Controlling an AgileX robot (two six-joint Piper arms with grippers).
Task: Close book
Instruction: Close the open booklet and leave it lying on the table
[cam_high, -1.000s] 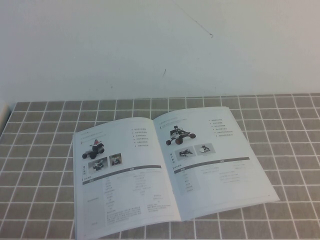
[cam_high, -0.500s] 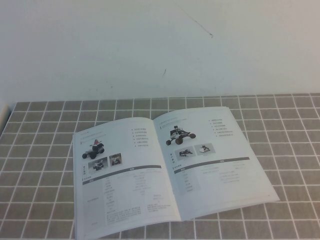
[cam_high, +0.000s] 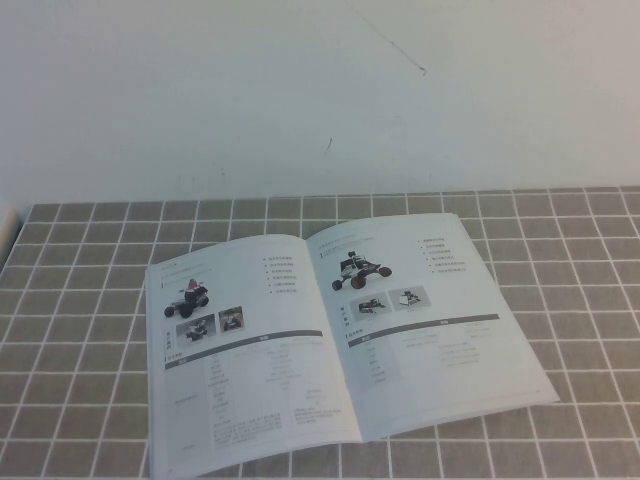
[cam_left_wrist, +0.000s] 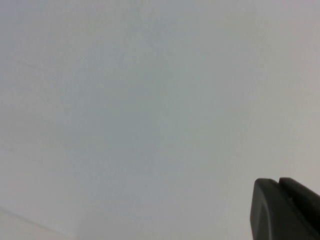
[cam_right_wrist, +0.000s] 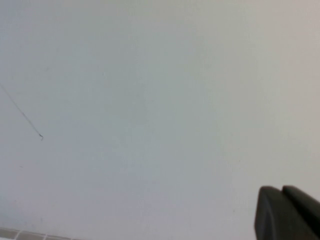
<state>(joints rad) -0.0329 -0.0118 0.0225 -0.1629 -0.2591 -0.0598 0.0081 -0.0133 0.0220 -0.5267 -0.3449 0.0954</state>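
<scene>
An open book (cam_high: 340, 345) lies flat on the grey tiled table (cam_high: 80, 300), white pages up, with pictures of small vehicles and printed tables on both pages. Its spine runs from the far middle toward the near edge. Neither arm appears in the high view. My left gripper (cam_left_wrist: 278, 181) shows only as two black fingertips pressed together, facing the plain white wall. My right gripper (cam_right_wrist: 281, 189) looks the same, its black tips together and nothing between them, also facing the wall. The book is out of both wrist views.
A white wall (cam_high: 320, 100) rises behind the table, marked by a thin dark crack (cam_high: 395, 50). A strip of the tiled edge (cam_right_wrist: 15, 234) shows in the right wrist view. Bare tiles surround the book on the left, right and far sides.
</scene>
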